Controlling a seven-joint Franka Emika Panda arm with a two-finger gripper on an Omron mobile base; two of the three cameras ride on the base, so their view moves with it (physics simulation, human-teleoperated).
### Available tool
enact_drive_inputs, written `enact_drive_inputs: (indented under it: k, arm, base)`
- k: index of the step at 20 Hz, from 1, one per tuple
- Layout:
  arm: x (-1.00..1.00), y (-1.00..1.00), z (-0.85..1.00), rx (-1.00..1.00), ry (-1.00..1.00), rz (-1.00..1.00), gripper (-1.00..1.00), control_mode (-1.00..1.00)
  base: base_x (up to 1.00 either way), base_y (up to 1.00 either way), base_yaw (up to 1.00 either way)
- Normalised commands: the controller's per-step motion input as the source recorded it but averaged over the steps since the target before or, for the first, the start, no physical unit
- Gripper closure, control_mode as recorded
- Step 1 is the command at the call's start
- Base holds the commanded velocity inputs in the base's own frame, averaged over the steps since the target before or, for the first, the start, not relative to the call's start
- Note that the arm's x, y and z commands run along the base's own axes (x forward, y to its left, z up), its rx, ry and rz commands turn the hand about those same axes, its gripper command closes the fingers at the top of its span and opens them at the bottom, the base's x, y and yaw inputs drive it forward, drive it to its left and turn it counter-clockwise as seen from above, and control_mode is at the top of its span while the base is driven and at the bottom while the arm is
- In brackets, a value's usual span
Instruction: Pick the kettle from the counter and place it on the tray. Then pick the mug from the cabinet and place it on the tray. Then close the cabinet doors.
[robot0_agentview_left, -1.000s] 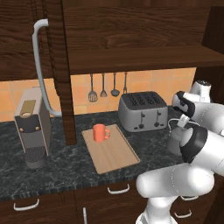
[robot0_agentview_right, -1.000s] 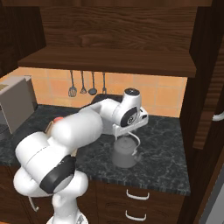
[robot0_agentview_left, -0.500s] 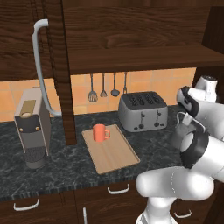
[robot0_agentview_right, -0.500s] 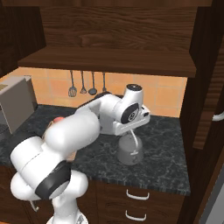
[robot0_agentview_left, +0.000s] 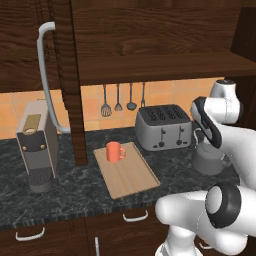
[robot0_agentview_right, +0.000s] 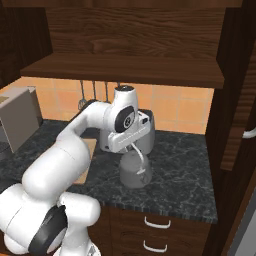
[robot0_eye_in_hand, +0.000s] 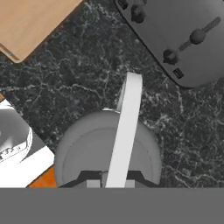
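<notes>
Glossy white Franka arm (robot0_agentview_right: 75, 150) built of fat rounded segments, with dark grey rings and round caps at the joints. Boxy white hand block at the wrist, dark disc at its 12 o'clock. Bulky white base shell at 6 o'clock.

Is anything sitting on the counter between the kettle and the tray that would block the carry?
Nothing visible does. The kettle stands right of the tray with bare counter between them. The toaster sits further back, and the mug occupies the tray's far end.
</notes>
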Motion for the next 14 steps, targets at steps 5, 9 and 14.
enact_drive_inputs:
  k: [5,9,14]
  arm:
    - [-0.19,0.84,0.01,0.00,0.16,0.40,1.00,-1.00]
    - [-0.07,0.97,0.04,0.00,0.21,0.39,1.00,-1.00]
    - [-0.01,0.91,0.01,0.00,0.14,0.38,1.00,-1.00]
  base:
    - [0.00,0.00,0.00]
    - [0.00,0.00,0.00]
    - [0.00,0.00,0.00]
